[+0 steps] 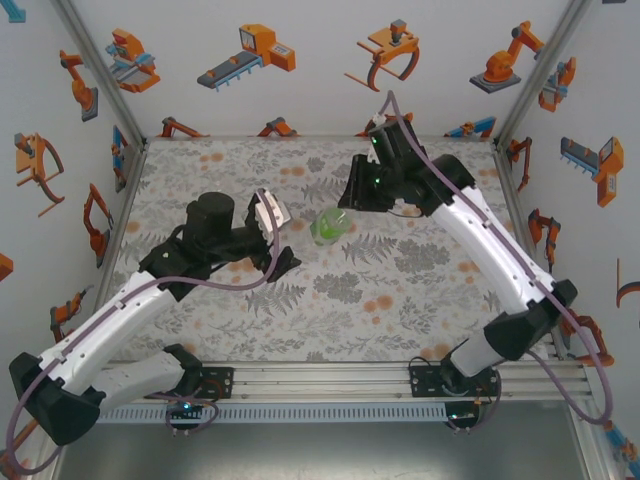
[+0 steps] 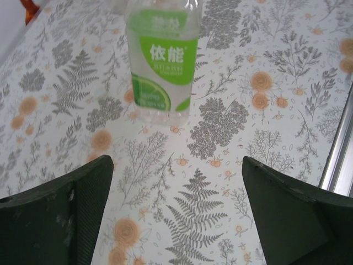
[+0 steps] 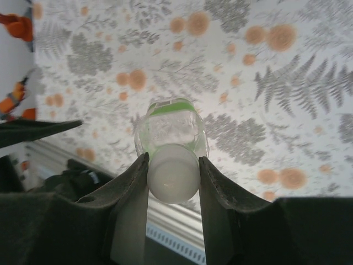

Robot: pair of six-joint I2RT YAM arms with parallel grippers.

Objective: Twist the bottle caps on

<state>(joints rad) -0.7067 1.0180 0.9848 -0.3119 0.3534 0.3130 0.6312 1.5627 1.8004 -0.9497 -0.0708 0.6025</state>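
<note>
Floral-printed surface below, and white walls dotted with orange robot stickers behind. Centre stage stood the clear plastic bottle with the bright green label. It looked upright from the left wrist, with its neck and top cut off by that view's upper edge. The left end effector hung wide open, near the bottle but apart from it, its dark fingers framing bare pattern. The right end effector was clamped on the small round whitish plastic cap at the bottle's top, one finger touching each side. How far the cap was screwed on could not be made out. From above, the bottle was a green smudge and the right wrist hid the cap.
</note>
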